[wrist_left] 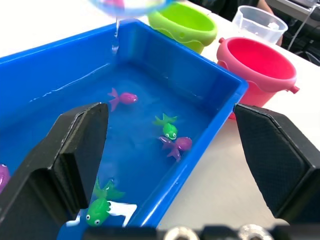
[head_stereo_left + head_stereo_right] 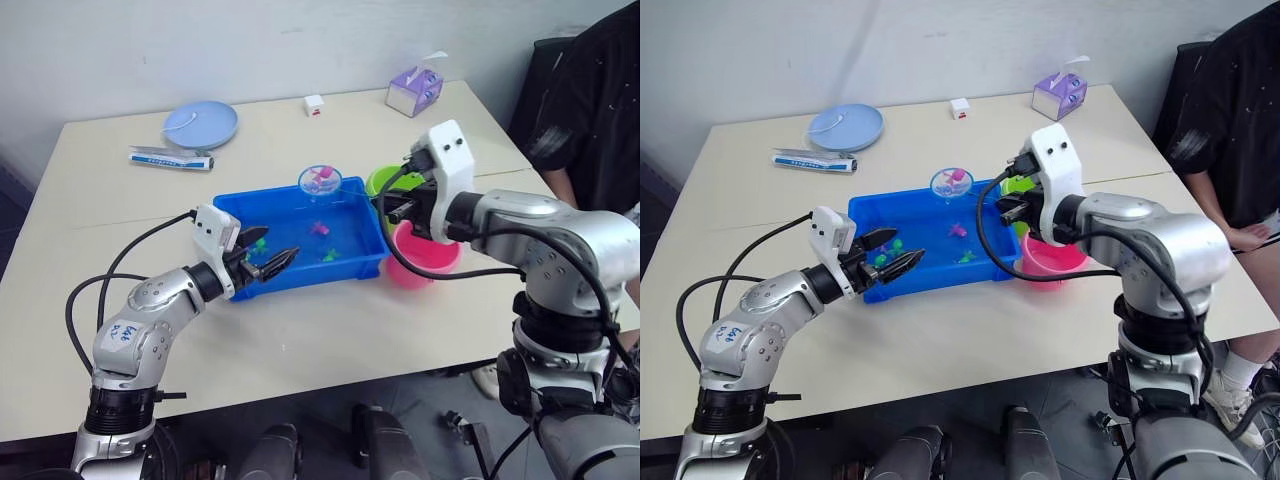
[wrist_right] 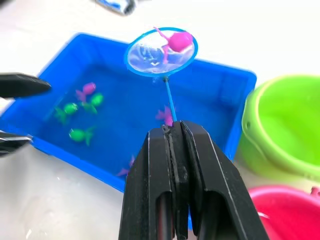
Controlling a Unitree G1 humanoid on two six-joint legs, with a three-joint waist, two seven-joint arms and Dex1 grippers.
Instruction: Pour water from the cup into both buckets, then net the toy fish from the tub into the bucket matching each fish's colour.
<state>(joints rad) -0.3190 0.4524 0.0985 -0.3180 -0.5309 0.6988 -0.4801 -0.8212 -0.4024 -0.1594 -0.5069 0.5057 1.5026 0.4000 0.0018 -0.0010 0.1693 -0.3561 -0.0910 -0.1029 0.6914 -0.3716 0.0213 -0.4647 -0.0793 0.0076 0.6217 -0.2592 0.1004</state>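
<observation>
Net (image 3: 161, 51) is hanging above the tub's (image 2: 235, 206) far rim, its stick clenched in the right gripper (image 3: 176, 131), a pink fish (image 3: 176, 40) lying in the hoop, likely bound for the pink bucket (image 2: 425, 268) at the right. Left gripper (image 2: 268, 259), fingers spread and empty, is steadying nothing at the tub's near-left corner. Green and pink fish are floating inside; the green bucket (image 2: 385, 181) is sitting beyond the pink one.

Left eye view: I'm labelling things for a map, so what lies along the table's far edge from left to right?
Pale-blue plate → white tube → small white cube → purple tissue box.
</observation>
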